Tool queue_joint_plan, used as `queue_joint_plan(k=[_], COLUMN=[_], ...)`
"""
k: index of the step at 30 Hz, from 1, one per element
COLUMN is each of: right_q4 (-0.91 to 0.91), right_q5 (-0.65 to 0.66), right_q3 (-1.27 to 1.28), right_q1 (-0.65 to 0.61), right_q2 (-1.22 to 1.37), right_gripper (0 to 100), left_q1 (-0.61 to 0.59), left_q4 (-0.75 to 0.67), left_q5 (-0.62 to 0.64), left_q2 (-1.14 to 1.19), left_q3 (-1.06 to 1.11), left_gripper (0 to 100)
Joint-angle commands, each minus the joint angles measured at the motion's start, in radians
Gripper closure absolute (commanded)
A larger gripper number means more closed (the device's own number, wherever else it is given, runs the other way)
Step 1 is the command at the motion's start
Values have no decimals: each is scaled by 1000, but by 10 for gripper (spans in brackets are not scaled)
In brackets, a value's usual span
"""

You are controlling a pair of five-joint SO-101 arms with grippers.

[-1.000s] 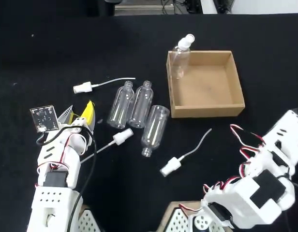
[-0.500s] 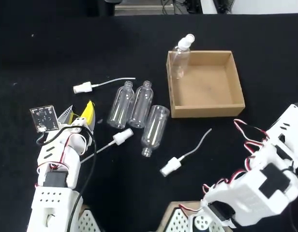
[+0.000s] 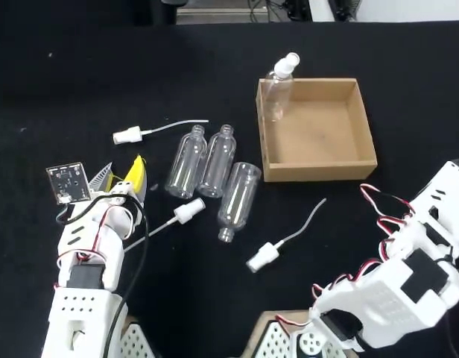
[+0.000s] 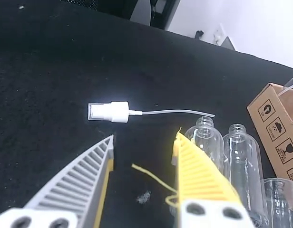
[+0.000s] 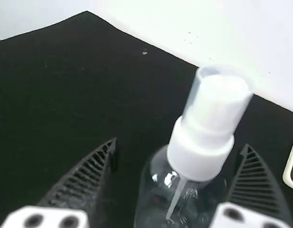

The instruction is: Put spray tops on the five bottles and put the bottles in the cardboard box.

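One cardboard box (image 3: 319, 171) sits open on the black table (image 3: 80, 74), right of centre. It holds a single standing bottle (image 3: 276, 93), upright in its far left corner, clear, with a white spray top fitted. Left of the box three clear bottles without tops lie on the table: the left bottle (image 3: 186, 160) and middle bottle (image 3: 217, 160) are side by side with their necks pointing far. The right bottle (image 3: 238, 195) lies nearer, just beside the box's near left corner, with its neck pointing near. Three loose tops lie around them, each trailing a thin tube: the far spray top (image 3: 129, 135) left of the bottles, the middle spray top (image 3: 187, 212) near the left bottle's base, and the near spray top (image 3: 262, 258) below the box. The left gripper (image 4: 144, 137), one finger grey and one yellow, is raised at the near left with its fingers spread well apart. It grips nothing, and the far spray top lies just beyond its tips. The right gripper (image 5: 179, 143), black-fingered, is raised at the near right and has a capped bottle (image 5: 184, 199) between its fingers, which are spread wider than the bottle and have not yet closed on it. The box's outer wall carries small printed handling symbols, with no lettering clear enough to read.
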Motion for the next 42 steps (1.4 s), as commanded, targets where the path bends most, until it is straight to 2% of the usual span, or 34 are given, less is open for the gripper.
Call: queue_joint_plan(k=[1, 24, 26, 30, 33, 37, 42], right_q4=[5, 5, 5, 5, 5, 5, 23], right_q5=[8, 8, 8, 9, 0, -2, -3], right_q3=[-13, -16, -15, -15, -10, -19, 7], right_q1=[18, 32, 32, 41, 58, 77, 68], right_q2=[-4, -2, -2, -2, -7, -25, -148], right_gripper=[665, 671, 725, 978, 960, 986, 988], left_q1=[13, 13, 13, 13, 13, 13, 13], left_q4=[-23, -23, -23, -23, -23, -23, -23], left_q5=[2, 0, 0, 0, 0, 0, 0], left_q2=[-11, -11, -11, -11, -11, -11, -11], left_q3=[21, 21, 21, 21, 21, 21, 21], left_gripper=[805, 805, 805, 805, 805, 805, 805])
